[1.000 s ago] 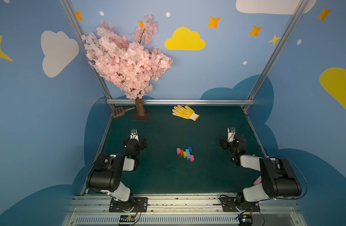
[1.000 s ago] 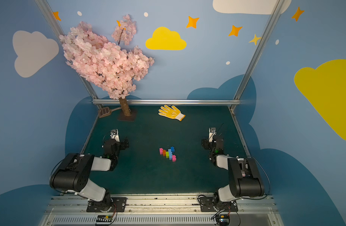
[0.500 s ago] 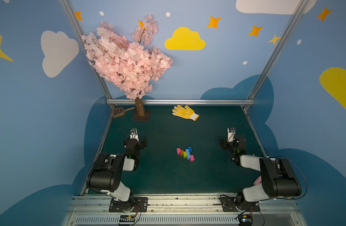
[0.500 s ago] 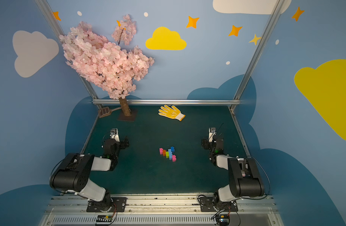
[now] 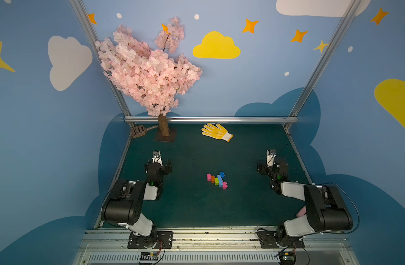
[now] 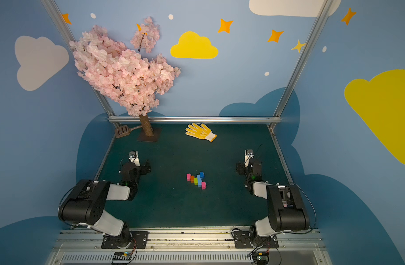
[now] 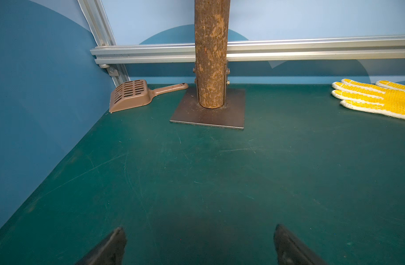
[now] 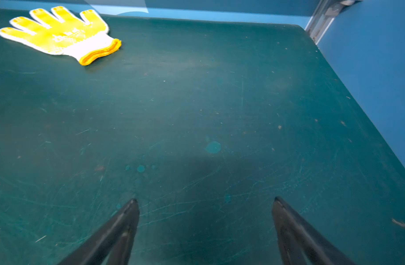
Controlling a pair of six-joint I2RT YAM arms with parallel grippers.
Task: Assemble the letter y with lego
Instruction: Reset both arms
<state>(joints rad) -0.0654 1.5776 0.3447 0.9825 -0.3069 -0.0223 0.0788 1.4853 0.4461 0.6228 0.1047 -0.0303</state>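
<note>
The letter y (image 5: 216,180) lies flat near the middle of the bench (image 5: 192,211), seen in both top views. A pink brick (image 5: 209,176) forms its 9 o'clock end. From there an orange brick (image 5: 212,179) and a green brick (image 5: 217,181) run in to a light blue bar (image 5: 220,179). A dark blue brick (image 5: 222,174) sits at about 1 o'clock and a second pink brick (image 5: 224,185) at 5 o'clock.

The bricks look joined, so I judge the build done and the step in hand a hands-off rest. The left gripper (image 7: 200,227) sits well out at 9 o'clock of the cluster, the right gripper (image 8: 205,199) at 3 o'clock. Both have jaws spread wide over bare bench and hold nothing.

To do this well, let neither arm sweep across the centre, since a light nudge could skew or split the cluster. The yellow glove (image 5: 216,132) at 12 o'clock needs no attention.
</note>
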